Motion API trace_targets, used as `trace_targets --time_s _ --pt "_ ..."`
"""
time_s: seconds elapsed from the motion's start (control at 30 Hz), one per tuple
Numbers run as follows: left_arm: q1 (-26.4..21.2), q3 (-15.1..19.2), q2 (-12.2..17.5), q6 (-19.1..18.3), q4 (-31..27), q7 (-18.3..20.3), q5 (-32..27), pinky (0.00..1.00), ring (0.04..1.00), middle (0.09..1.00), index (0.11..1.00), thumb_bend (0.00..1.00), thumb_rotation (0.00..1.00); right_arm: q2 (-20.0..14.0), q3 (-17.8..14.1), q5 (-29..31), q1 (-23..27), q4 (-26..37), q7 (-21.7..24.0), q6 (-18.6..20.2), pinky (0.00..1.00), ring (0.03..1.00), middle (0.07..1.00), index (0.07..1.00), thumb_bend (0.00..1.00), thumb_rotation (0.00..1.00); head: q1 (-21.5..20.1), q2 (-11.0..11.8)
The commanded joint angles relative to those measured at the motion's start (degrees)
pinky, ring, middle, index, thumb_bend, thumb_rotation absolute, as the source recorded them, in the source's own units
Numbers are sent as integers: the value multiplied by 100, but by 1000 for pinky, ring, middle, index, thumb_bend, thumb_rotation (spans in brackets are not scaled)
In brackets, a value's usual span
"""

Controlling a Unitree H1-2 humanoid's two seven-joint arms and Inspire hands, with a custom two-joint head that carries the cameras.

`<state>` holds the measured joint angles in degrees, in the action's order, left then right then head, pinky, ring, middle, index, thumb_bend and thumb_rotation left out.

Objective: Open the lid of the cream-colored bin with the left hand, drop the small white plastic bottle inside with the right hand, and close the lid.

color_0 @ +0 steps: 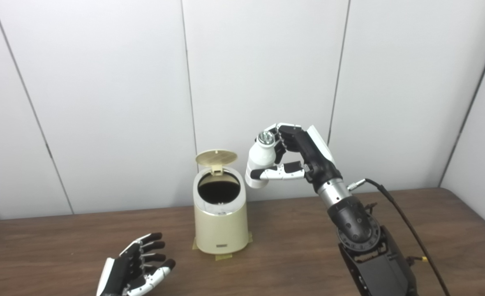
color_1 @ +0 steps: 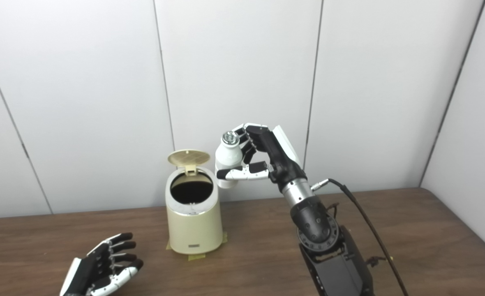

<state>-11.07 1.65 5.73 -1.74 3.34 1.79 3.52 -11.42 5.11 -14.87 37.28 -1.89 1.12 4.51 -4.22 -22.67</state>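
Left hand point(color_0: 133, 267) idle at the near edge, lid up, bottle not yet dropped.

Low on the counter point(color_0: 61, 238), the left hand lies with fingers spread and holds nothing, well apart from the cream-colored bin point(color_0: 220, 218). Its lid point(color_0: 216, 158) stands tipped back behind the dark mouth, so the opening step looks done. The right hand point(color_1: 263, 158) is clamped around the small white plastic bottle point(color_1: 229, 158), held in the air just right of and above the bin's rim, not yet over the opening. Left to do, by my reading: carry the bottle over the mouth, release it, then shut the lid.
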Motion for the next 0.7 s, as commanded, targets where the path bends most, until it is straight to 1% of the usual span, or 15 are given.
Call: trace_targets --time_s 0.0,0.13,0.2,0.3,0.37,0.5,0.67 --pt "-300 -31 -66 212 -110 -121 64 520 649 736 784 627 86 86 -25 106 378 107 41 -54 318 381 490 543 511 0 84 -14" --pt "-327 -52 -126 208 -89 -176 91 519 649 730 781 642 102 306 68 -9 447 -21 55 23 313 386 493 536 512 0 189 -29" --pt "-337 -71 -131 248 -68 -194 122 525 655 731 778 640 91 374 125 -110 484 -135 14 -37 320 385 491 538 512 0 214 -38" --pt "-342 -97 -141 223 -74 -223 169 533 659 728 776 639 97 517 118 -59 527 -303 -19 -57 336 390 489 525 515 0 246 -48" --pt "-341 -107 -152 209 -87 -227 167 547 665 728 778 639 108 617 120 -50 564 -453 -61 -120 326 385 483 530 514 0 264 -54" --pt "-347 -126 -164 204 -76 -220 138 554 668 732 782 637 109 689 121 -97 634 -740 -122 -250 333 394 482 526 515 0 333 -72" --pt "-337 -137 -189 190 -83 -221 113 587 683 741 783 639 118 742 113 -105 748 -1066 -193 -308 349 404 484 514 517 0 378 -89"
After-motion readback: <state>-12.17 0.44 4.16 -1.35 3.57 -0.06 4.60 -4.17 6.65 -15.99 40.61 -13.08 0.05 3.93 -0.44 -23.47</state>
